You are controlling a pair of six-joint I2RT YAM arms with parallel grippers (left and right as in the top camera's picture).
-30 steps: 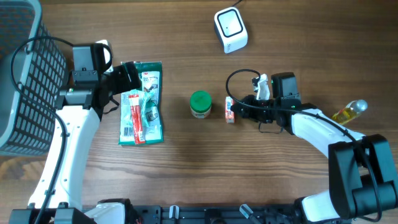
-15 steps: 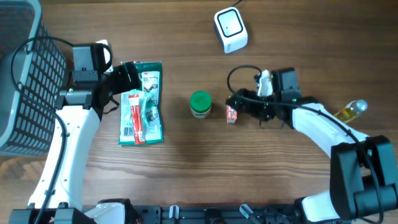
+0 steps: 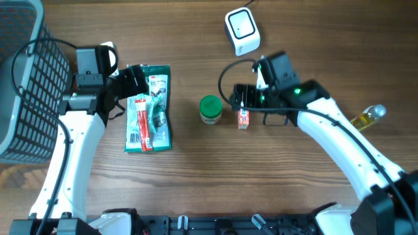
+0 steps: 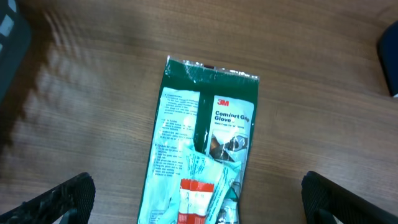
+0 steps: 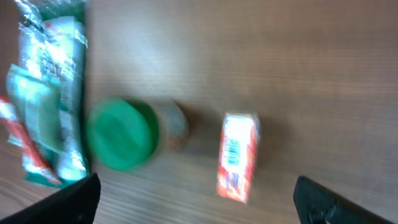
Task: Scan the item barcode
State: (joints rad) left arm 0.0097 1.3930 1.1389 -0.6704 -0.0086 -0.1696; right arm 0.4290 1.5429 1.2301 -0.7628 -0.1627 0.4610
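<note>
Right wrist view is blurred: my right gripper (image 3: 239, 98) stands wide apart and empty, fingertips (image 5: 68, 200) cut off at the corners. The red box (image 5: 238, 155) lies on the table (image 3: 196, 183) just beside the green-lidded jar (image 5: 121, 134), its print unreadable. My left gripper (image 3: 134, 81) is likewise spread, empty, above the glove packet (image 4: 205, 143).

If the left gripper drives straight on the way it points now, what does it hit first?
Most likely the green glove pack, or the red-and-white packet lying on it. Both sit between the open fingers in the wrist view. How far above them the fingers are is unclear.
</note>
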